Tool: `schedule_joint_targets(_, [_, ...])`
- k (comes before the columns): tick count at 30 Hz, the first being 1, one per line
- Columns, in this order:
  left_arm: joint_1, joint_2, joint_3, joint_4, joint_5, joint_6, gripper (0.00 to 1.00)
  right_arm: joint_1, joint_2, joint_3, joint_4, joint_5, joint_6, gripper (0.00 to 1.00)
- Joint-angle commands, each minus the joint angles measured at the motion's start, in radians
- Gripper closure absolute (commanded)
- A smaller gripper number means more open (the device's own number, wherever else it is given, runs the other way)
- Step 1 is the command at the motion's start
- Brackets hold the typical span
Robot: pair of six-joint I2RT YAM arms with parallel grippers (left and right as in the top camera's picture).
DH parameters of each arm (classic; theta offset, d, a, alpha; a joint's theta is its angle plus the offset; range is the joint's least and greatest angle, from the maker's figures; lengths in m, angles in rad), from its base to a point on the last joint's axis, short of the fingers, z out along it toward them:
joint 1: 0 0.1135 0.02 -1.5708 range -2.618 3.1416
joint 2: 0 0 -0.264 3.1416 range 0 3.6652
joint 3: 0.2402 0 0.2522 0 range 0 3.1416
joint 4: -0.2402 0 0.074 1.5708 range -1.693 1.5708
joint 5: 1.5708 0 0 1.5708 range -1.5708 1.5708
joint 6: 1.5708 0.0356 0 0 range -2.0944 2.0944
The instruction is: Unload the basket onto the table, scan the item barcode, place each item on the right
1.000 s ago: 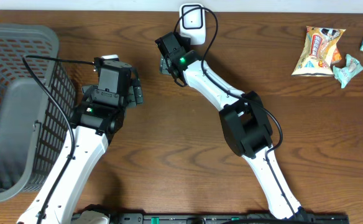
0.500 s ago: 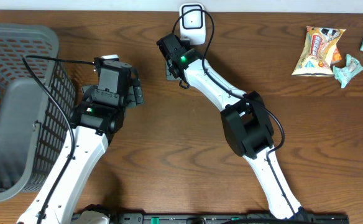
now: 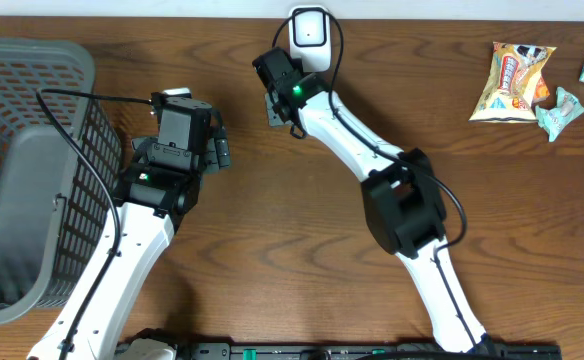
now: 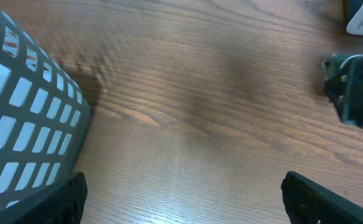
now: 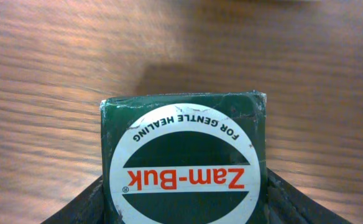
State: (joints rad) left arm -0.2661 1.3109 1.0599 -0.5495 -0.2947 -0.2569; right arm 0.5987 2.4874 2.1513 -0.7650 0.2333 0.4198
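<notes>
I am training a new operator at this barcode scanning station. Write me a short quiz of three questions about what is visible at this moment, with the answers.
1. True or false: the left gripper holds an item between its fingers.
2. What sits between the fingers of the right gripper? A) a glass bottle B) a green rectangular box labelled Zam-Buk C) a metal spoon
3. On which side of the brown wooden table does the grey plastic mesh basket stand?
Key: 1 false, its fingers are open and empty. 2 B. 3 the robot's left side.
</notes>
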Motion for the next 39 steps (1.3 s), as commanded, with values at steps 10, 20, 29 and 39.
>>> schedule_joint_targets(10, [0.003, -0.005, 0.003, 0.0, -0.017, 0.013, 0.03, -0.054, -0.219, 0.005, -0.249, -0.647, -0.017, 0.45])
schedule_joint_targets(20, [0.003, -0.005, 0.003, 0.0, -0.017, 0.013, 0.02, -0.119, -0.219, 0.005, -0.375, -1.117, 0.138, 0.53])
schedule_joint_targets(29, [0.003, -0.005, 0.003, 0.0, -0.017, 0.013, 0.02, -0.174, -0.219, 0.005, -0.435, -1.389, 0.377, 0.51])
schedule_joint_targets(39, [0.003, -0.005, 0.003, 0.0, -0.017, 0.013, 0.02, -0.214, -0.219, 0.005, -0.404, -1.365, 0.621, 0.52])
